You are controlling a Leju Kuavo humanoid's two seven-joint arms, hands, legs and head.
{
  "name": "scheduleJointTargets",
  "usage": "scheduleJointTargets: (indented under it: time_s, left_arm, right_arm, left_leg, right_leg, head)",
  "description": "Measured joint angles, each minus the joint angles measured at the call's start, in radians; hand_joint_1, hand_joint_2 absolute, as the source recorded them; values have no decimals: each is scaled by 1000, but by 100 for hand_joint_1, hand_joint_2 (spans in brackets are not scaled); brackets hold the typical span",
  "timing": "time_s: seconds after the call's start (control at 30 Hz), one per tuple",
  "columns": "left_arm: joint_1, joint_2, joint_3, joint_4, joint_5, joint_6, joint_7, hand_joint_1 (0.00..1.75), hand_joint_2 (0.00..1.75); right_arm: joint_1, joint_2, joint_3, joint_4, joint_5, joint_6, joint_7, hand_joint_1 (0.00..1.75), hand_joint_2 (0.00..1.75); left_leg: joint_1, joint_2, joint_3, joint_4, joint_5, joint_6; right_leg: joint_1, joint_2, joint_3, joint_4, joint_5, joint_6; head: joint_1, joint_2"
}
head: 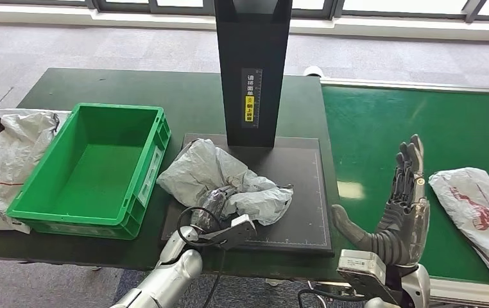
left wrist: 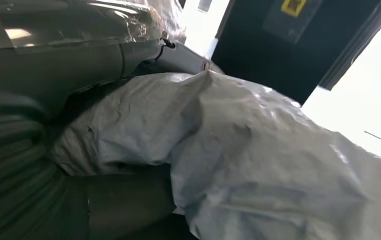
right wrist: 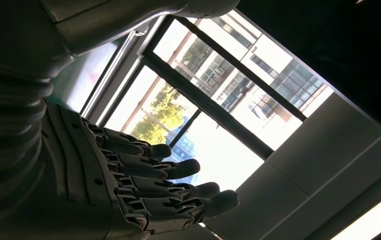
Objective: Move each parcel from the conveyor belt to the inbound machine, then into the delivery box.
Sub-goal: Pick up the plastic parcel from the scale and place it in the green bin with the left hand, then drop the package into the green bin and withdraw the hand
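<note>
A crumpled grey parcel [head: 229,179] lies on the black plate of the inbound machine [head: 300,192], in front of its black column [head: 252,64]. My left hand [head: 211,206] grips the parcel's near edge, its dark fingers sunk in the folds. Up close in the left wrist view, the grey parcel [left wrist: 258,165] sits between the thumb and the dark fingers [left wrist: 123,202]. My right hand [head: 401,208] is raised over the belt's near edge, fingers straight and apart, holding nothing; the right wrist view shows this hand [right wrist: 128,185] the same way. A white parcel with red print [head: 479,208] lies on the green conveyor belt [head: 389,122].
An empty green delivery box [head: 94,167] stands left of the machine plate on the dark table [head: 184,96]. More white parcels [head: 4,154] are heaped at the table's left end. Windows run along the far wall.
</note>
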Motion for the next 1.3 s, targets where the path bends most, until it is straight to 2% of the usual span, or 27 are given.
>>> scheduleJointTargets:
  time_s: [0.37, 0.53, 0.7, 0.93, 1.13, 1.2, 1.3]
  left_arm:
    - [171, 20, 2, -390, 29, 155, -131, 175, 175]
    - [284, 13, 20, -697, -81, 210, -243, 175, 175]
    - [348, 16, 24, -992, 50, 214, -307, 175, 175]
    - [367, 16, 89, -1265, 168, 215, -315, 175, 175]
    - [363, 14, 183, -1368, 271, 215, -317, 175, 175]
    - [361, 14, 211, -1361, 329, 214, -314, 175, 175]
    - [348, 28, 257, -1289, 507, 210, -308, 175, 175]
  right_arm:
    - [34, -6, 0, -1, -10, -36, -16, 0, 175]
    - [80, -6, 0, -26, -2, -41, -23, 0, 175]
    - [94, -6, 0, -43, -8, -28, -27, 0, 175]
    - [93, -6, 0, -43, -17, -26, -33, 0, 175]
    - [89, -7, 0, -43, -18, -31, -31, 0, 175]
    - [88, -7, 0, -43, -17, -31, -29, 0, 175]
    - [88, -9, 0, -43, -14, -34, -29, 0, 175]
  left_leg:
    - [0, 0, -4, 0, -1, 0]
    - [0, 0, -5, 0, -1, -1]
    - [0, 1, -5, 0, -2, -1]
    - [1, 1, -5, 0, -2, -1]
    - [1, 1, -4, 0, -2, -1]
    - [0, 1, -4, 0, -2, -1]
    - [0, 1, -4, 0, -2, -1]
  right_leg:
    - [0, 0, -4, 0, -1, 0]
    - [0, 0, -6, 0, -1, 0]
    - [0, 1, -6, 0, -2, -1]
    - [0, 1, -6, 0, -2, -1]
    - [0, 0, -5, 0, -2, -1]
    - [0, 0, -6, 0, -2, -1]
    - [0, 0, -5, 0, -2, -1]
  head:
    - [0, 0]
    - [0, 0]
    - [0, 0]
    - [0, 0]
    - [0, 0]
    - [0, 0]
    - [0, 0]
